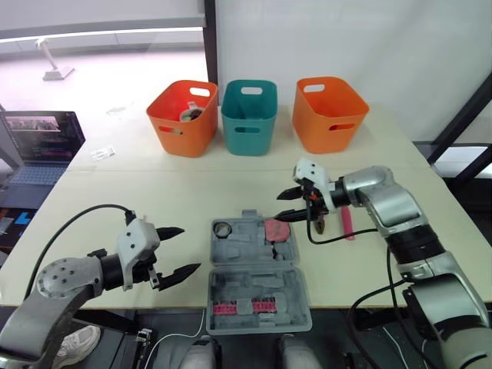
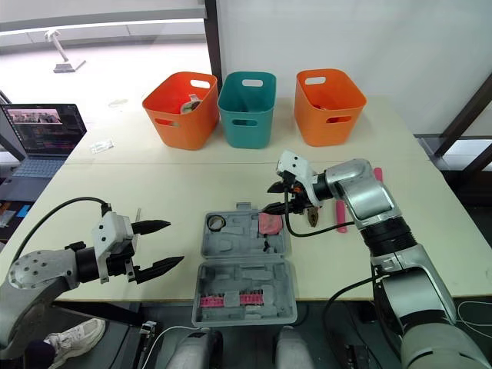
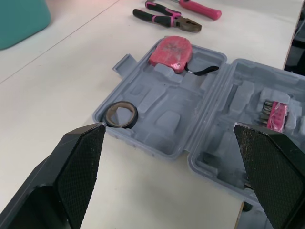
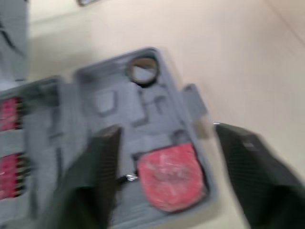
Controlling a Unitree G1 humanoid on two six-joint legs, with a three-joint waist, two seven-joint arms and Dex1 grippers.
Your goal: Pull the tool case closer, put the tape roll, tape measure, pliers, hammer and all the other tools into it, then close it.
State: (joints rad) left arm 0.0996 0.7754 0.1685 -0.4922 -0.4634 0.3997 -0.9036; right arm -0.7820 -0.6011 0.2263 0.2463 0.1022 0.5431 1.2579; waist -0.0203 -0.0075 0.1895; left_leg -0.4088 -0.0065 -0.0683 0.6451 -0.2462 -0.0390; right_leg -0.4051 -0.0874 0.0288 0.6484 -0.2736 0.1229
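Observation:
The grey tool case (image 1: 254, 265) lies open near the table's front edge. A dark tape roll (image 1: 223, 229) sits in its far left corner and a pink tape measure (image 1: 275, 229) in its far right corner. The near half holds a pink bit strip (image 1: 246, 307). My right gripper (image 1: 284, 206) hovers open just above and right of the tape measure, holding nothing. Pink-handled pliers (image 3: 167, 16) and a pink hammer handle (image 1: 347, 223) lie on the table right of the case. My left gripper (image 1: 186, 250) stands open left of the case, empty.
Two orange baskets (image 1: 183, 115) (image 1: 329, 111) and a teal basket (image 1: 248, 115) line the back of the table. A laptop (image 1: 38, 146) sits on a lower surface at far left. A black cable (image 1: 330, 238) hangs from the right wrist.

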